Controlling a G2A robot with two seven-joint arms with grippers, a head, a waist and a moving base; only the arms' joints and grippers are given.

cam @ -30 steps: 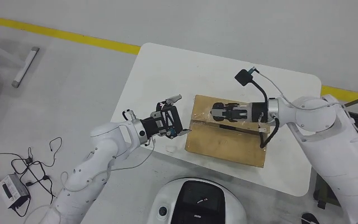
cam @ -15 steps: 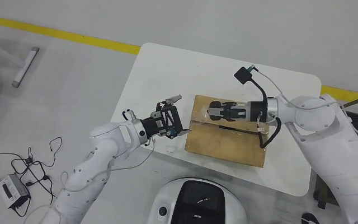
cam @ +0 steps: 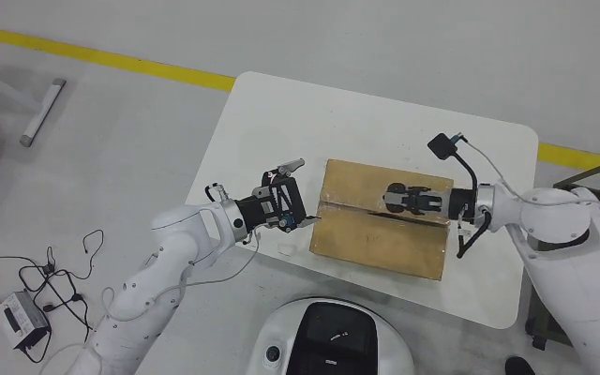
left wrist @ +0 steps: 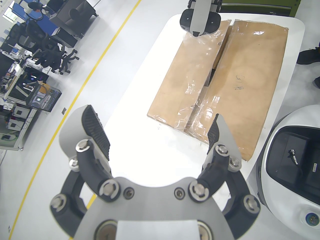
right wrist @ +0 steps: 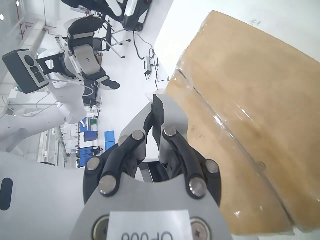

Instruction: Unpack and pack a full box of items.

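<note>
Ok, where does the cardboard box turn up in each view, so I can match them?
Top view: the cardboard box lies mid-table, between the two arms.
Left wrist view: it lies ahead of the open left hand, with the right hand over its far part.
Right wrist view: it lies close beside the shut right hand.
Shared landmark: the taped seam between the box's flaps.
</note>
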